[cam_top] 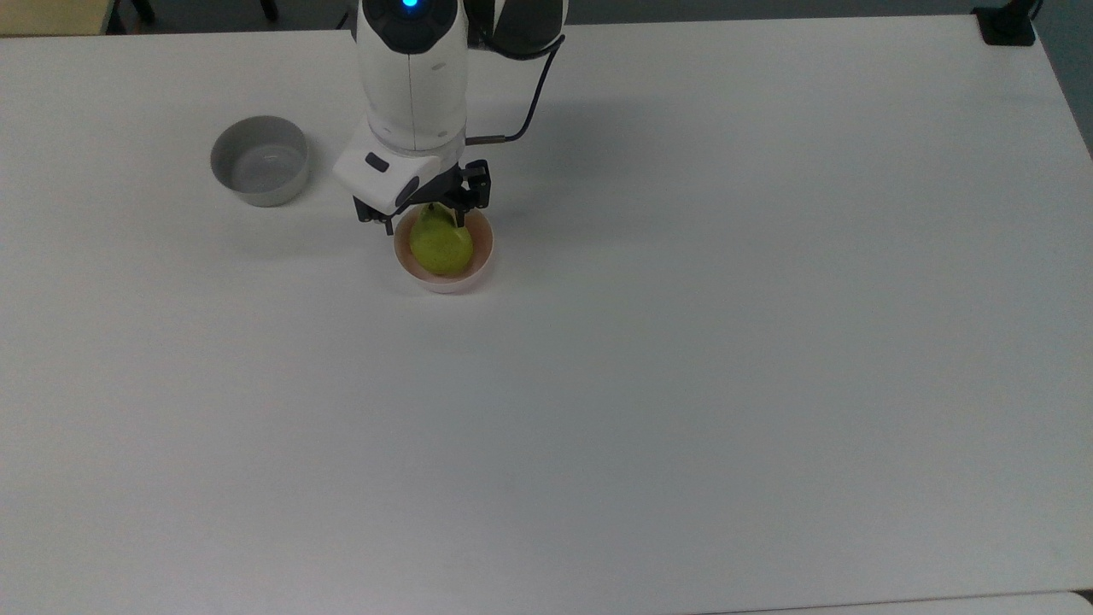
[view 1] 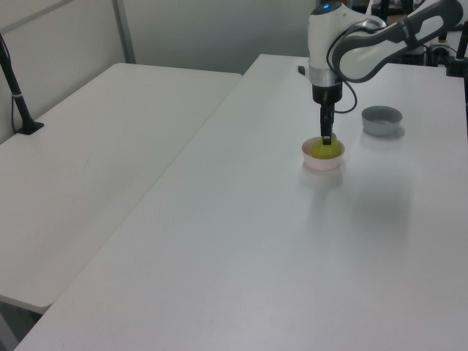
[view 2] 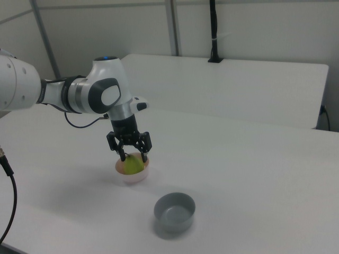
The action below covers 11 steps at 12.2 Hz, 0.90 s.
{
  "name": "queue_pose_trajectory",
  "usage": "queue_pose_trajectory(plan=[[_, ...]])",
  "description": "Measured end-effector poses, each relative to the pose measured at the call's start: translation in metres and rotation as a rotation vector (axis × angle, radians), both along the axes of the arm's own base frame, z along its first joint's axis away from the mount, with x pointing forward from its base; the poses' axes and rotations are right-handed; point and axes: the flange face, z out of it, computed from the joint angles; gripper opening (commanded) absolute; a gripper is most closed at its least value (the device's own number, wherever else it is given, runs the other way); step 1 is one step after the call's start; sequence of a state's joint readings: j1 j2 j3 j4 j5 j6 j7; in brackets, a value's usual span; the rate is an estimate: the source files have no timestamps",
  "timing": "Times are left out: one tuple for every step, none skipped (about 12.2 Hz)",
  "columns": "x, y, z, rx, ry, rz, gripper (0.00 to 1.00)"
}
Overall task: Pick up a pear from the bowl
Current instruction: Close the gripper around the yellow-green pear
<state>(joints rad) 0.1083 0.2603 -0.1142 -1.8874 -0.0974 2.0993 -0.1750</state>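
Top view, items on the white worktop [cam_top: 683, 384]: two bowls, one pear, one arm with one tool.

Item 1. Pale pink bowl [cam_top: 481, 260], whitish rim, one in number. Contents: one pear [cam_top: 441, 246], yellow-green, its narrow end turned toward the top view's upper edge and partly covered by the tool. The pear is seen resting inside the bowl, not lifted. In the left view the bowl [view 1: 322, 161] is found just below the arm, the pear [view 1: 322, 151] showing above its rim; in the right view the pear [view 2: 132, 165] sits in the bowl [view 2: 132, 174] under the black fingers.

Item 2. Grey bowl [cam_top: 260, 161], one in number, nothing seen inside. It is placed well apart from the pink bowl, toward the top view's left. Also recorded in the left view [view 1: 382, 120] and the right view [view 2: 174, 212].

Item 3. Tool [cam_top: 424, 220], black, carried on the white arm [cam_top: 413, 77]. It is lowered over the pink bowl with its fingers spread wide, one at each side of the pear's narrow end; contact cannot be told. In the right view the tool [view 2: 129, 155] is seen open around the pear's top.
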Motion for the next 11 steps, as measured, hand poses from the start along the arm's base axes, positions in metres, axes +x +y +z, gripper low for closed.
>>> queue_pose_trajectory(plan=[[0.002, 0.001, -0.006, -0.001, 0.0, 0.002, 0.84], [0.002, 0.002, -0.01, -0.001, 0.001, 0.004, 0.84], [0.003, 0.003, -0.012, -0.001, 0.004, 0.006, 0.84], [0.003, 0.004, -0.013, -0.001, 0.006, 0.007, 0.84], [0.003, 0.005, -0.015, 0.0, 0.009, 0.009, 0.84], [0.003, 0.006, -0.017, 0.0, 0.011, 0.011, 0.84], [0.003, 0.006, -0.02, 0.0, 0.013, 0.012, 0.83], [0.004, 0.007, -0.022, -0.001, 0.015, 0.013, 0.82], [0.004, 0.008, -0.026, -0.001, 0.018, 0.016, 0.77], [0.004, 0.01, -0.028, -0.001, 0.02, 0.019, 0.69], [0.004, 0.011, -0.029, -0.002, 0.021, 0.021, 0.58]])
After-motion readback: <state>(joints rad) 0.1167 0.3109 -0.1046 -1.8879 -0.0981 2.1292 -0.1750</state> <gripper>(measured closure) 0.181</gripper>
